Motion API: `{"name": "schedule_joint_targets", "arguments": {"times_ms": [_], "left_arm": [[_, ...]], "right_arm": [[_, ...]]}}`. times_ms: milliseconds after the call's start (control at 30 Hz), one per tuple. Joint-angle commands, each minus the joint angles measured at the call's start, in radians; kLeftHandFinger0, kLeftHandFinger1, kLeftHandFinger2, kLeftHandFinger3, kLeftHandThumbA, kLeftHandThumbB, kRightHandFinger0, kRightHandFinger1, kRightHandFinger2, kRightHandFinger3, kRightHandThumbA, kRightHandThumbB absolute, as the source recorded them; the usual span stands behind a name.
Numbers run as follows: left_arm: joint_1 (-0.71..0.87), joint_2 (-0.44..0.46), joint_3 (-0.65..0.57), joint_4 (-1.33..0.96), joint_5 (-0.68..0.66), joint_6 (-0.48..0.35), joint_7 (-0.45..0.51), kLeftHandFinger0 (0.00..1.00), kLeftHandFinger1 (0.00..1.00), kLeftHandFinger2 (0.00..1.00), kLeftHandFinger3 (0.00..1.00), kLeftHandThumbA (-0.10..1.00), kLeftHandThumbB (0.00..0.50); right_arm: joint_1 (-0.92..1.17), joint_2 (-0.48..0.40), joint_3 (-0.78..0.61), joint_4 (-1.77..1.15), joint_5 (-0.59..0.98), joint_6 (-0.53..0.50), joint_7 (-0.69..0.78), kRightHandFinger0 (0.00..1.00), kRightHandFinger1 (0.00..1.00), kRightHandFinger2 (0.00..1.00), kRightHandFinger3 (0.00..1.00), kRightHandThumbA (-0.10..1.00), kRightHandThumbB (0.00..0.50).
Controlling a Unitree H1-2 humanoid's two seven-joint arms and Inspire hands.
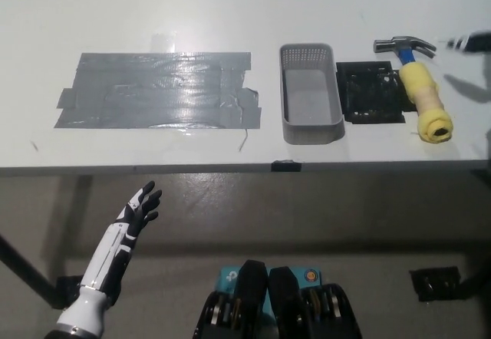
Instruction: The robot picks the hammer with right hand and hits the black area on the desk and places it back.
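The hammer (423,90) lies flat on the white desk (230,9) at the far right, with nothing holding it. It has a yellow grip, a blue neck and a metal head pointing to the far side. Just to its left is the black area (370,92), a dark square patch. Only a small black part of my right hand (477,42) shows at the right edge, beside the hammer's head and apart from it. My white left hand (138,208) rests below the desk's front edge at the lower left, fingers apart and holding nothing.
A grey plastic basket (309,93) stands left of the black patch. A wide area of grey tape (157,90) covers the desk's left half. The desk's front edge (245,168) runs across the picture, with floor below it.
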Motion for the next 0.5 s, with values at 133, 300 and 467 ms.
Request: {"name": "schedule_joint_targets", "arguments": {"times_ms": [133,300,467], "left_arm": [[-0.059,0.013,0.011,-0.013,0.012,-0.036,-0.001,1.0,1.0,1.0,1.0,1.0,0.011],[-0.117,0.004,0.011,0.002,0.013,-0.02,0.004,1.0,1.0,1.0,1.0,1.0,0.034],[-0.16,0.007,0.013,0.01,0.018,-0.013,0.005,1.0,1.0,1.0,1.0,1.0,0.043]], "right_arm": [[0.033,-0.075,-0.205,-0.736,0.03,-0.065,-0.131,1.0,1.0,1.0,1.0,1.0,0.305],[0.305,0.027,-0.212,-1.412,-0.017,0.078,-0.036,1.0,1.0,1.0,1.0,1.0,0.347],[0.489,0.132,-0.142,-1.678,-0.07,0.039,-0.023,1.0,1.0,1.0,1.0,1.0,0.334]]}}
